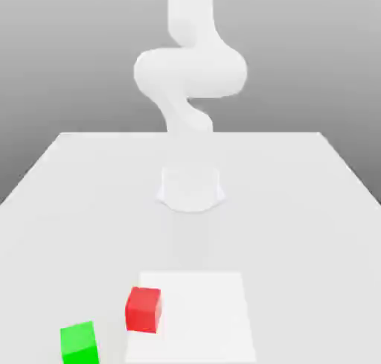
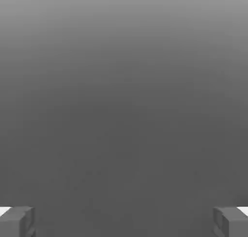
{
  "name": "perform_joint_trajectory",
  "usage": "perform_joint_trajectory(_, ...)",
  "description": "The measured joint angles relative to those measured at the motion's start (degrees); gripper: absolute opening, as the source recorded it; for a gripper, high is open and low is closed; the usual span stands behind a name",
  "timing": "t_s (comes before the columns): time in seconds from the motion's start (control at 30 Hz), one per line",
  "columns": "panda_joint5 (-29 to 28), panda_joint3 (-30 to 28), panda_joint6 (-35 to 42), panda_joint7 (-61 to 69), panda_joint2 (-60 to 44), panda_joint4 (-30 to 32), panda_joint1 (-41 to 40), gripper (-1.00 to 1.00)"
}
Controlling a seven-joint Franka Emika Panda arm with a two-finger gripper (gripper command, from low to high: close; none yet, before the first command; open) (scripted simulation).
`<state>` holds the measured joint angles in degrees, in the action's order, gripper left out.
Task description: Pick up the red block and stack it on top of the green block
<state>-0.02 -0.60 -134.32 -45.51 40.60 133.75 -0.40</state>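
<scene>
The red block is resting along the edge of a pale flat square, on the side toward the exterior view's left. It is sitting mostly over the square, with its outer side lying about at the square's border. The green block is sitting beyond that edge on the white table, farther toward the exterior view's left and closer to the camera. Its lowest part is running off the bottom of the exterior view. The two blocks are standing near each other but apart, each turned a little differently, and the red one is not yet sitting on the green one.

Behind them, the white arm is rising from its round base, bulging sideways in a thick, rounded bend and stretching on up past the top of the exterior view. It is standing well back from both blocks.

In the hand view, the gripper is holding its two dark fingers wide apart, one at each side, with only smooth grey shading showing between them. They are gripping neither block.
</scene>
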Motion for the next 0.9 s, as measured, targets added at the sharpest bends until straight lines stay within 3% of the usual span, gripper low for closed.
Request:
perform_joint_trajectory(0.7,1.3,-5.0,-21.6,3.8,-44.0,16.6,-4.0,0.0)
perform_joint_trajectory(0.9,4.2,-3.3,-31.3,6.0,-56.4,16.1,-5.3,0.0)
